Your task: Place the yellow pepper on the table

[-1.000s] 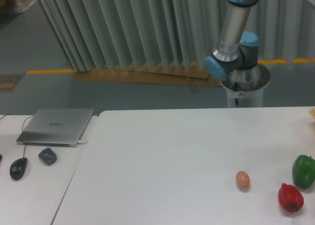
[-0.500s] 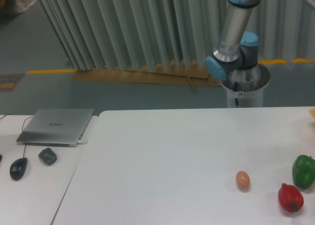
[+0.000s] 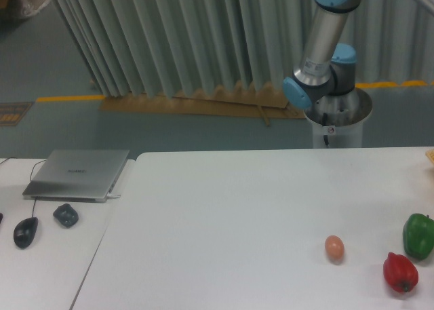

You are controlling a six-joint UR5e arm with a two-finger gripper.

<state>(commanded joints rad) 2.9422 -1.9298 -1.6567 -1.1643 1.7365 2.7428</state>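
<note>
The yellow pepper is out of view. The large white table fills the lower right of the frame. Only the lower links of the arm show, rising from a metal pedestal behind the table's far edge and leaving the frame at the top. The gripper is out of the picture.
An egg, a red pepper and a green pepper lie at the table's right front. A small yellowish item pokes in at the right edge. The left desk bears a laptop, a mouse and a dark object.
The arm's upper link has shifted slightly to the right at the top of the frame. Nothing on the table moved.
</note>
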